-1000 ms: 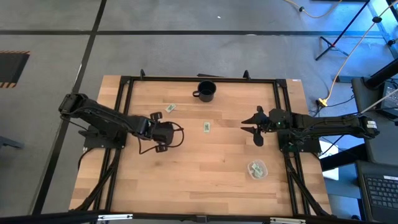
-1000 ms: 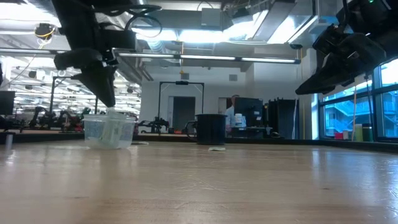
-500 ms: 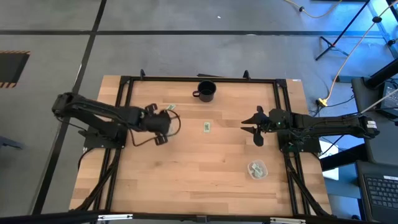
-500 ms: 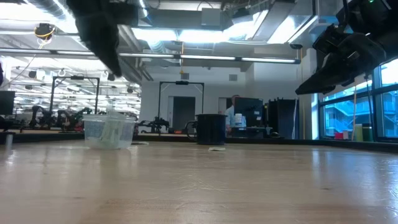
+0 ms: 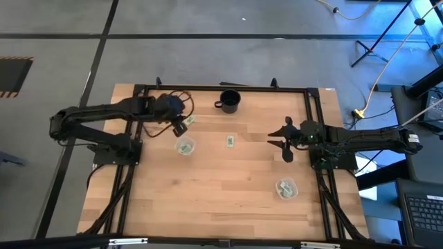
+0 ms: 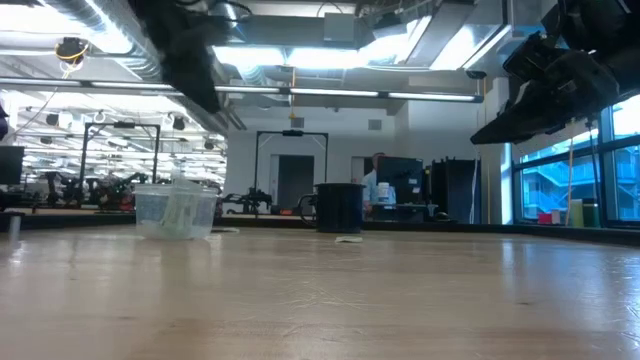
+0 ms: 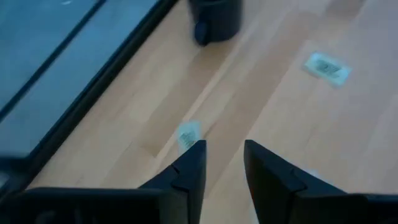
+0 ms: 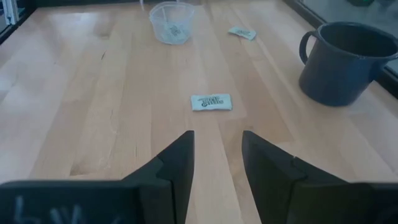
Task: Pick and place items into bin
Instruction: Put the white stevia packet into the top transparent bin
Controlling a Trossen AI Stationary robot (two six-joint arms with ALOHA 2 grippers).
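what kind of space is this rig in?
Likely an open robotics lab or workshop: exposed ceiling ducts, other framed workstations behind the wooden table, and a tripod with cables on the concrete floor.

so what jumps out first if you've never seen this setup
Two dark arms reach over a wooden table from either side. The left gripper hovers near the far left, fingers apart, by a green-and-white packet and a clear cup. A black mug sits at the far edge, another packet mid-table, a second clear cup near the right.
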